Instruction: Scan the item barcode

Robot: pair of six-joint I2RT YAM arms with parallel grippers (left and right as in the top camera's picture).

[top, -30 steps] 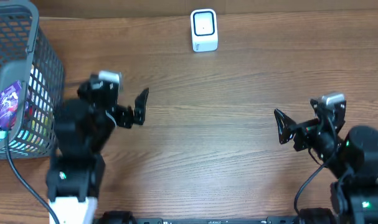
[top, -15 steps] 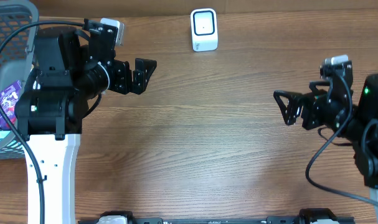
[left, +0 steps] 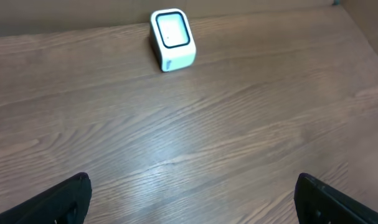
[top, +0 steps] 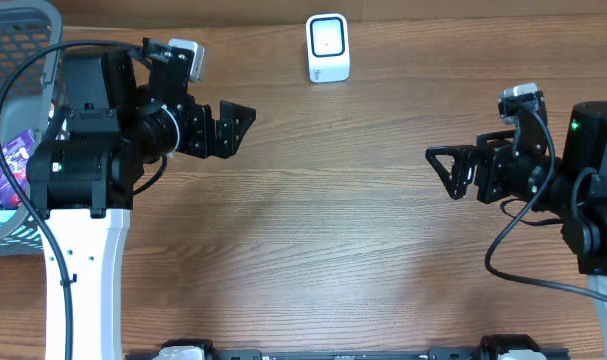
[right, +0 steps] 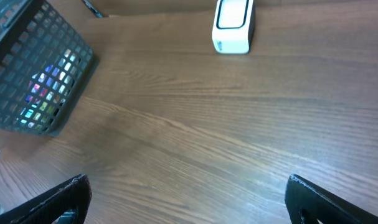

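The white barcode scanner [top: 328,47] stands upright at the back middle of the wooden table; it also shows far ahead in the left wrist view [left: 172,38] and in the right wrist view [right: 233,26]. Colourful packets lie in the grey mesh basket [top: 28,60] at the far left, a purple one [top: 7,164] uppermost; they glint through the mesh [right: 48,87]. My left gripper [top: 237,127] hangs open over bare wood right of the basket, its fingertips [left: 70,198] wide apart with nothing between them. My right gripper [top: 443,172] is open and empty too, pointing left.
The basket [right: 36,74] takes up the table's left edge. A black cable [top: 13,75] loops from the left arm over it. Bare wood lies between the two grippers and in front of the scanner.
Both arms have lifted from their low rest poses. The left gripper rose, then eased right; the right gripper slid left toward the middle. Both stayed open.
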